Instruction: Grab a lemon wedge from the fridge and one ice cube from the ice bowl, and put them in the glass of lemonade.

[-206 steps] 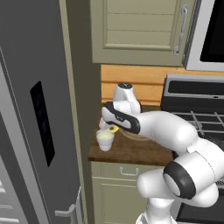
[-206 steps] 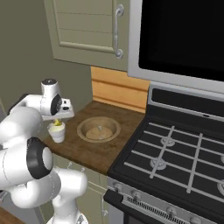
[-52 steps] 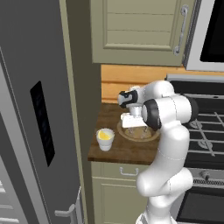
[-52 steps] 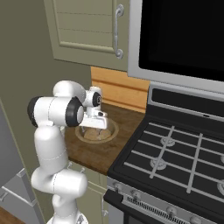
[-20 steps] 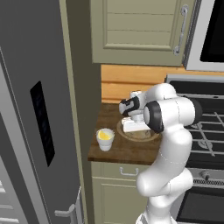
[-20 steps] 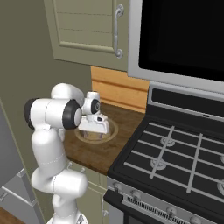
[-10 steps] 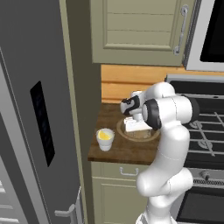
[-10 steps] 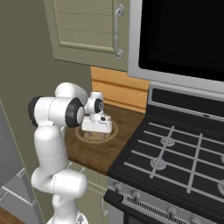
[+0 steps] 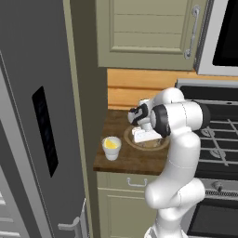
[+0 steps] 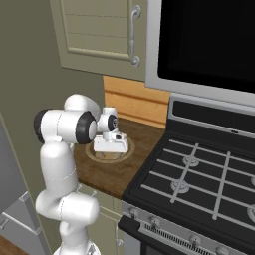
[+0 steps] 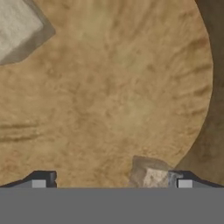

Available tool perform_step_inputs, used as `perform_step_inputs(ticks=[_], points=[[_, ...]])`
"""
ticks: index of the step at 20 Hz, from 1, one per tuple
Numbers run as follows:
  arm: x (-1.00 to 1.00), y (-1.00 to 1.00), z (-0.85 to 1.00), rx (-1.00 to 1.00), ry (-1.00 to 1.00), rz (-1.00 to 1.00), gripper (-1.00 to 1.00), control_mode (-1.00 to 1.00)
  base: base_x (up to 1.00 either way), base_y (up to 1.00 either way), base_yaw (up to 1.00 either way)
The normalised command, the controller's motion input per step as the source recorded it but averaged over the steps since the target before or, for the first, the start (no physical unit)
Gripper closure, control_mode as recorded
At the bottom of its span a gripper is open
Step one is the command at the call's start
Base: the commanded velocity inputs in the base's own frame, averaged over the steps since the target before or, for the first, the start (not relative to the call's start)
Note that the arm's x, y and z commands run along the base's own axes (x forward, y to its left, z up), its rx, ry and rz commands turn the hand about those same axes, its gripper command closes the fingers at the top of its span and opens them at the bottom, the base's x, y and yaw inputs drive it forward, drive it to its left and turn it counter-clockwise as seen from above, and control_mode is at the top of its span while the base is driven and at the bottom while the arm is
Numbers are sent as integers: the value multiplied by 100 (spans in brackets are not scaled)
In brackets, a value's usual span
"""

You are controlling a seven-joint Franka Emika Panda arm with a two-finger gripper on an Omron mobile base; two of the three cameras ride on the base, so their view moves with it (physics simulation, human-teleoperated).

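- In the hand view the two dark finger tips of the gripper (image 11: 111, 181) stand wide apart at the bottom edge, so the jaws are open; a pale, see-through ice cube (image 11: 151, 177) lies just inside the right-hand tip, its lower part cut off by the picture edge.
- A second pale ice cube (image 11: 19, 28) lies in the upper left corner of the same view, partly cut off.
- Both cubes rest on the brownish, streaked inside of the wide shallow ice bowl (image 11: 109, 87), whose rim curves down the right side against the dark wooden counter (image 11: 214, 131).
- From the left base view the white hand (image 9: 145, 134) sits low over the bowl (image 9: 160, 145) and hides most of it; the fingers themselves cannot be made out here.
- The small whitish glass of lemonade (image 9: 111, 148), with a yellow lemon wedge (image 9: 110, 143) in it as far as can be told, stands on the counter (image 9: 125, 162) just left of the bowl, near the front edge.
- The tall grey metallic fridge (image 9: 37, 116) with a dark door panel fills the left side, cut off at top and bottom.
- From the right base view the arm hides the glass; the bowl's pale rim (image 10: 127, 149) shows around the hand (image 10: 110, 144), beside the black gas stove (image 10: 199, 179).
- Behind, beige-green upper cabinets (image 9: 144, 32) hang over the counter.
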Motion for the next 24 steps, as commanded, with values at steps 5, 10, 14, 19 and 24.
perform_step_inputs(ticks=[5,10,14,19,24], points=[[-4,0,-36,0,0,7,-100,-100,0,0,0],[0,2,-36,0,-5,6,-100,-100,0,0,0],[0,0,-16,0,0,4,100,-100,0,0,0],[0,0,-2,0,0,3,100,-100,0,0,0],[-10,0,-6,0,0,3,100,-100,0,0,0]])
